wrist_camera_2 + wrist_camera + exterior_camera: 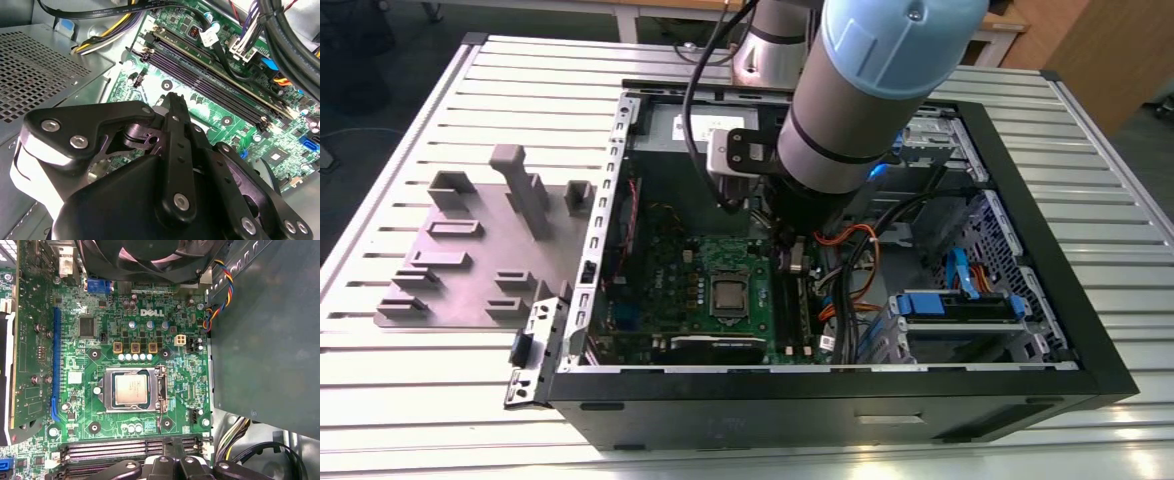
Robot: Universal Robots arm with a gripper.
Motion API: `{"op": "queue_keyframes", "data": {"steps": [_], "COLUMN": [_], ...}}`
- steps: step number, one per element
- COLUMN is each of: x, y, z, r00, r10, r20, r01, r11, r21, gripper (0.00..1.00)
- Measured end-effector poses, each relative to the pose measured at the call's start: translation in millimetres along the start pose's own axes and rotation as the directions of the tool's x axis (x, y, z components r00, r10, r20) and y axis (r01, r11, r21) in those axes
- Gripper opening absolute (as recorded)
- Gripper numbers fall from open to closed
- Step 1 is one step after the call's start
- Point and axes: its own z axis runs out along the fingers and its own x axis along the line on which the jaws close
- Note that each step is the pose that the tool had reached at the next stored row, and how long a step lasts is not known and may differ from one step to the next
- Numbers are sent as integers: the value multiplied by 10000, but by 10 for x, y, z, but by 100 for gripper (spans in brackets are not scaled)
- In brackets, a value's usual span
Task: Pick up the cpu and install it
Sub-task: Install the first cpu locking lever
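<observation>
The cpu (131, 390) is a small silvery square lying flat in its socket on the green motherboard (100, 360), with the metal socket frame (160, 390) around it. In the exterior view the cpu (724, 293) shows inside the open computer case (1014, 330). My gripper (176, 462) hangs shut and holds nothing, over the memory slots (130, 447) beside the socket, apart from the cpu. The exterior view puts the gripper (790, 255) low inside the case, just to the right of the socket. In the second wrist view the gripper (174, 100) points at the board near the memory slots (215, 75).
A grey box (265, 330) walls one side of the board and a black fan (145, 255) sits beyond the socket. Orange and black cables (847, 270) and a blue drive bay (961, 305) crowd the exterior view's right. A grey fixture plate (467, 260) lies on the slatted table's left.
</observation>
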Motion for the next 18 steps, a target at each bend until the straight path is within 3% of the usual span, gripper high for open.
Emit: {"op": "queue_keyframes", "data": {"steps": [15,18], "x": [-2,-9], "y": [-41,-38], "z": [-1,-37], "r00": [10000,10000], "r10": [-5,-4], "r20": [2,1], "r01": [5,4], "r11": [10000,10000], "r21": [25,25], "gripper": [11,11]}}
